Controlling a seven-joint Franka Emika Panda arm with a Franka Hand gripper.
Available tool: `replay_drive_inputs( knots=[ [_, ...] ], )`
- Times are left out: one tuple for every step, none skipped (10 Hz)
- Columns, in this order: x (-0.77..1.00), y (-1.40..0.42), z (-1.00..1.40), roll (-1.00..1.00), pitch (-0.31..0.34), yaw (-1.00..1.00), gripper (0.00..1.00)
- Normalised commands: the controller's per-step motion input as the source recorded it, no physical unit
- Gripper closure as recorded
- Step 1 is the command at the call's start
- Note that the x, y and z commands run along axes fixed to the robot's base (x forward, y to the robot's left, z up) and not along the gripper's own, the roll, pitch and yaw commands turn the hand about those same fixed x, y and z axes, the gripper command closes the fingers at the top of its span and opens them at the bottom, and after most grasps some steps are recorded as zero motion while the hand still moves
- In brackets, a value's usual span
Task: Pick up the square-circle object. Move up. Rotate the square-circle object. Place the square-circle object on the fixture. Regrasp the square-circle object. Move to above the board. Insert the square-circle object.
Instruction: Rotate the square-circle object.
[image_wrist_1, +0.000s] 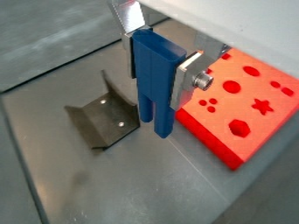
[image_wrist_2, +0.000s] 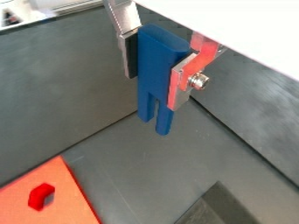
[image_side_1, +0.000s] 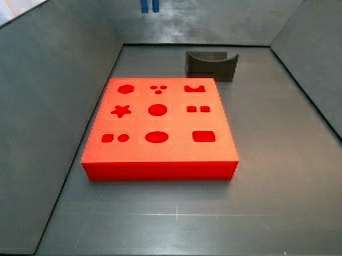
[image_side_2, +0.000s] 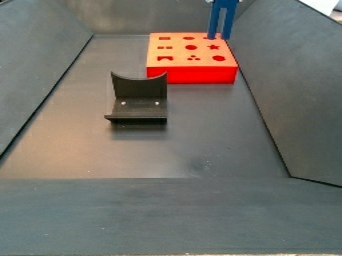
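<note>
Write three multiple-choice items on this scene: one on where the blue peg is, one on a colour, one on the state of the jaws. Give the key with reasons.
1. Where is the blue peg?
A. lying on the floor
B. held in the air between the jaws
C. seated in the red board

2. What colour is the board?
A. red-orange
B. green
C. white

3. How do the jaws of the gripper stand?
A. wide open, holding nothing
B. shut on the fixture
C. shut on the peg

Key: 1 B, both wrist views show the peg hanging prongs down between the silver fingers. 2 A, both side views show it. 3 C, the fingers press the peg's sides, while the fixture stands apart on the floor.
</note>
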Motion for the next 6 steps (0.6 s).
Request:
replay_drive_inputs(
  knots=[
    [0.01, 0.01, 0.01, -0.15, 0.103, -0.43, 1.00],
    [0.01, 0.01, 0.01, -0.15, 0.102, -0.33, 1.00],
    [0.00, 0.00, -1.00, -0.15, 0.100, -0.19, 1.00],
    [0.01, 0.00, -1.00, -0.15, 0.085, -0.14, 1.00],
    [0.02, 0.00, -1.00, -0.15, 0.032, -0.09, 1.00],
    [0.02, 0.00, -1.00, -0.15, 0.015, -0.08, 1.00]
  ],
)
